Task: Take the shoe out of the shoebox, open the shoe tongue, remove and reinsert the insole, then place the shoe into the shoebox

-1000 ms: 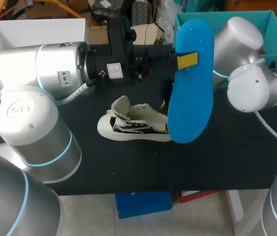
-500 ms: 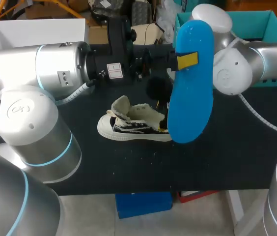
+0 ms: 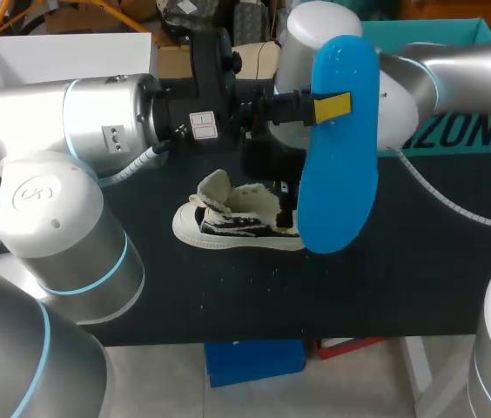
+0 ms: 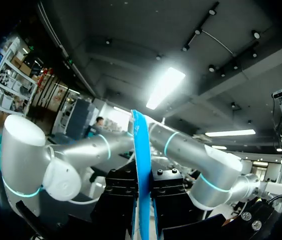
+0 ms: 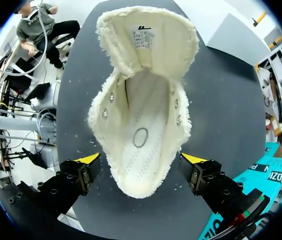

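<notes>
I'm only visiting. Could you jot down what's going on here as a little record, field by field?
shoe: white sneaker lying on the black table, tongue folded open
insole: blue insole, out of the sneaker, held upright above the table
left gripper: shut on the insole
right gripper: open, one finger on each side of the sneaker's heel end
step: insole removed, not yet put back

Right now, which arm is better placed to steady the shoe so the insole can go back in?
Right. The right claw hangs open, a finger on each side of the shoe; the left claw is shut on the insole.
</notes>
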Tool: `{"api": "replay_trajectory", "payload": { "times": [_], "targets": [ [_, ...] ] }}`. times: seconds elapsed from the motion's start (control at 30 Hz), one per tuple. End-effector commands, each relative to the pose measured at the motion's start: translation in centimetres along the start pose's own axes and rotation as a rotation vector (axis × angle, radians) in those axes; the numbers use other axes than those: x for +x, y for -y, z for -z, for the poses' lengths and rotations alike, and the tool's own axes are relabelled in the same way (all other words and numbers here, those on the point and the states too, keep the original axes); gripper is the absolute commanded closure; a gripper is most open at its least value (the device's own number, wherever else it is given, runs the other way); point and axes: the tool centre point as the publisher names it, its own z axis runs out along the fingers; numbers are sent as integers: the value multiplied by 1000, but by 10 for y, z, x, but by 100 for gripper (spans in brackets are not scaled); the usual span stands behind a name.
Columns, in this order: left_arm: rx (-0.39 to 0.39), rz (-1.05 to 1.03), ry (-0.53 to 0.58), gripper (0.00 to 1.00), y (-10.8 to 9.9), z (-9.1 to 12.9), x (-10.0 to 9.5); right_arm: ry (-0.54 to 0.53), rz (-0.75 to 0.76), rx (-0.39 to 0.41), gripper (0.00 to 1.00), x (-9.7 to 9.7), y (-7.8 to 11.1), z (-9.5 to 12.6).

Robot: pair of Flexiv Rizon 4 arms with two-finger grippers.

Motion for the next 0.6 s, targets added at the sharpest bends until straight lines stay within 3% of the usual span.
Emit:
{"api": "replay_trajectory", "payload": {
  "times": [0.03, 0.33, 0.6],
  "targets": [
    [-3, 1, 3, 100, -1, 0, 1, -4, -2, 74, 0, -1, -4, -1],
    [-3, 1, 3, 100, -1, 0, 1, -8, 3, 65, 0, 0, -2, -4],
    [-3, 1, 3, 100, -1, 0, 1, 7, 9, -54, 0, 2, 2, -5]
  ]
}}
